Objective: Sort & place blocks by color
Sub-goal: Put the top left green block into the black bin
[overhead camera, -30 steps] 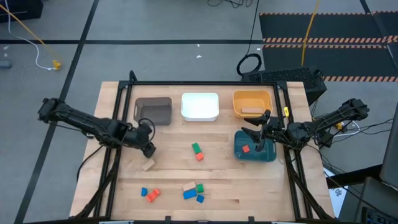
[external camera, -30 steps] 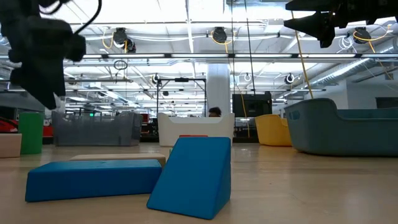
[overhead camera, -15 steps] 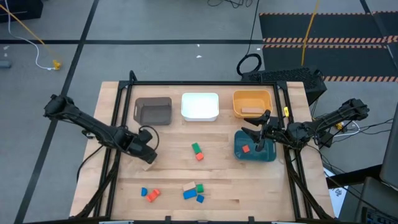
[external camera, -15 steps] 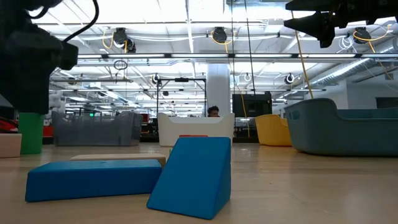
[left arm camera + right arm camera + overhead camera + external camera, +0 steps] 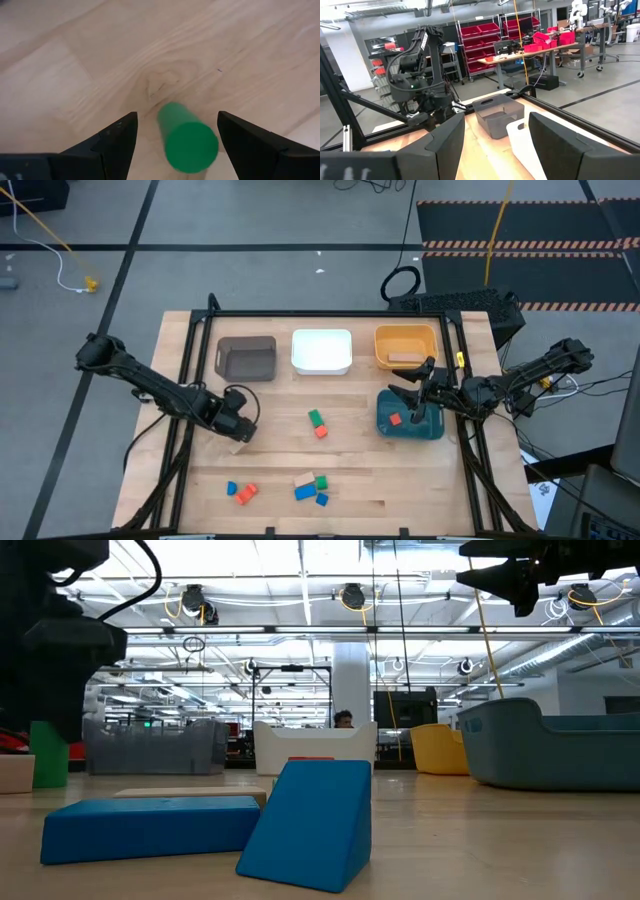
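The left gripper point(image 5: 240, 428) is lowered to the worktop point(image 5: 270, 465) at its left side, jaws apart. A green cylinder block point(image 5: 185, 138) stands upright on the wood between the jaws, touching neither, its round top facing the wrist. Farther off, the right gripper point(image 5: 408, 398) hovers over the teal bin point(image 5: 432, 427), jaws apart.

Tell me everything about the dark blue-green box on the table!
The teal bin is a deep rectangular tub with rounded corners, smooth like plastic, sitting upright near the table's right side, just in front of the orange bin. One small red-orange block lies inside it. The right gripper hangs above it, open and empty. In the low view its tall wall curves up at one end.
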Tool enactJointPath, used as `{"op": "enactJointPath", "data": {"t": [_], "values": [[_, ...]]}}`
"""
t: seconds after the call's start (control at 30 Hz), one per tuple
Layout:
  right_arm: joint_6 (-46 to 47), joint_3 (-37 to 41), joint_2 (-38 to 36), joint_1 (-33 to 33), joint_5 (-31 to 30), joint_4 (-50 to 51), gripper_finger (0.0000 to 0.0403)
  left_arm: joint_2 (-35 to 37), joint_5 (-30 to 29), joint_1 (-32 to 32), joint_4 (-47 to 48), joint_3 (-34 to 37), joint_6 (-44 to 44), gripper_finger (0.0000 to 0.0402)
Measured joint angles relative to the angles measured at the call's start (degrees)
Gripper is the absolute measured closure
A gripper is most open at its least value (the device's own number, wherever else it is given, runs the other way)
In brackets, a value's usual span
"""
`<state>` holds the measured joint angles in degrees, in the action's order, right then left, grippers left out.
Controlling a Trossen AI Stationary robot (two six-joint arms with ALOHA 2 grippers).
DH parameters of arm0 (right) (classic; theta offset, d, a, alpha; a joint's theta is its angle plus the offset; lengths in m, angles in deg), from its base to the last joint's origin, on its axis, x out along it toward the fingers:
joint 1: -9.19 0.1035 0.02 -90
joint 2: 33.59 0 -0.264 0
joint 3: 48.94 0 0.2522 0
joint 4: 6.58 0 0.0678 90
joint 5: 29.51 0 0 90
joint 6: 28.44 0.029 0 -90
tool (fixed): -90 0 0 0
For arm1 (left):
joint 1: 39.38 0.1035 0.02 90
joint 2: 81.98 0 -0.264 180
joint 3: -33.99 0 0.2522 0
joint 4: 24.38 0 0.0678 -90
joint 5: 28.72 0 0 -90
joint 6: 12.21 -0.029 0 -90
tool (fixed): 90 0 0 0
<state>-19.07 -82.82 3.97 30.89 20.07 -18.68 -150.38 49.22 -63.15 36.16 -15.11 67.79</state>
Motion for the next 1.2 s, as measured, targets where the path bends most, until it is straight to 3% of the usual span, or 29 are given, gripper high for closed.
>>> {"op": "enactJointPath", "data": {"t": [0.23,0.33,0.5,0.9,1.2], "values": [[0.0,0.0,0.0,0.0,0.0,0.0,0.0188,0.0,0.4,0.0,0.5,0.0,1.3,0.0139],[0.0,0.0,0.0,0.0,0.0,0.0,0.0188,0.0,0.4,0.0,0.5,0.0,1.3,0.0175],[0.0,0.0,0.0,0.0,0.0,0.0,0.0188,0.1,0.2,0.0,0.5,0.0,1.5,0.0269],[0.0,0.0,0.0,0.0,0.0,0.0,0.0188,0.1,-0.3,0.0,-0.6,-0.1,0.4,0.0269],[0.0,0.0,0.0,0.0,0.0,0.0,0.0188,1.1,-10.6,2.1,-0.8,-3.1,-8.8,0.0269]]}}
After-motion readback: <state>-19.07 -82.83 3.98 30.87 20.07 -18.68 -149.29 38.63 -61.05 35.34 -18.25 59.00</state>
